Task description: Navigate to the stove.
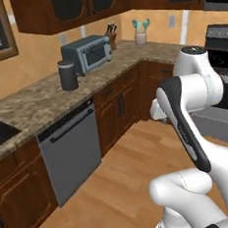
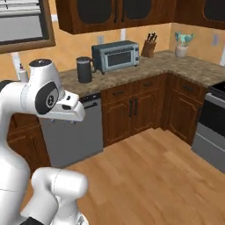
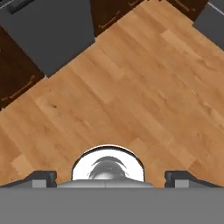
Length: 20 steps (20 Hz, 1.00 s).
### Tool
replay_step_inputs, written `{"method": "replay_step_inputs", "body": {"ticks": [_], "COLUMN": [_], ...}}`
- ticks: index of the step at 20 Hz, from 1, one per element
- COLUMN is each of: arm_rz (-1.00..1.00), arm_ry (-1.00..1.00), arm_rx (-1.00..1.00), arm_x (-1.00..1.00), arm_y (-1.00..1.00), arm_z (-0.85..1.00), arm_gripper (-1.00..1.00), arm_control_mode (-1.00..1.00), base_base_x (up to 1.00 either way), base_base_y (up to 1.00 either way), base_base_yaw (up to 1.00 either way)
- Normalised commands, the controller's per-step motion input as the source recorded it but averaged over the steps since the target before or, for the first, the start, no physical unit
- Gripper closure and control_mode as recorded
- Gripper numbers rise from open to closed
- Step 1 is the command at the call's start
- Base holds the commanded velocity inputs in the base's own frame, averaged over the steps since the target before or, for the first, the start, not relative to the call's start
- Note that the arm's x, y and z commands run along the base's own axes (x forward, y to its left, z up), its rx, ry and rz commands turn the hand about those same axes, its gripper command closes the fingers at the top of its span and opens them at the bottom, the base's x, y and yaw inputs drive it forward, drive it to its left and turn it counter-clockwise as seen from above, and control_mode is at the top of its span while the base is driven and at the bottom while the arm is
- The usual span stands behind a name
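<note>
We locate the stove [image 2: 214, 127] at the far right of the right base view, past the corner of the counter [image 2: 193, 68]; its steel oven front faces the wood floor [image 2: 149, 176]. In the left base view it stands behind the arm's upper links, at the right edge. The dishwasher [image 1: 72, 149] and the toaster oven [image 1: 88, 53] lie to the left and are not the target.

The gripper [image 3: 112, 177] points down at the floor, its fingers spread wide and holding nothing.

We judge the stove a heavy, rigid, fixed appliance with a breakable glass top. The task needs no grasp of it; we only drive the base toward its front and keep the arm off it.
</note>
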Motion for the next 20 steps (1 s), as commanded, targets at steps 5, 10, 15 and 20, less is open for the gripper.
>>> {"method": "replay_step_inputs", "body": {"ticks": [5,10,15,20], "arm_rz": [0.0,0.0,0.0,0.0], "arm_ry": [0.0,0.0,0.0,0.0], "arm_rx": [0.0,0.0,0.0,0.0], "arm_x": [0.0,0.0,0.0,0.0], "arm_y": [0.0,0.0,0.0,0.0], "arm_z": [0.0,0.0,0.0,0.0], "arm_gripper": [-1.0,-1.0,-1.0,-1.0], "arm_control_mode": [1.0,1.0,1.0,1.0], "base_base_x": [0.03,0.81,1.0,1.0], "base_base_y": [0.0,0.42,1.0,0.42], "base_base_yaw": [-0.98,-0.59,-0.42,-0.45]}}
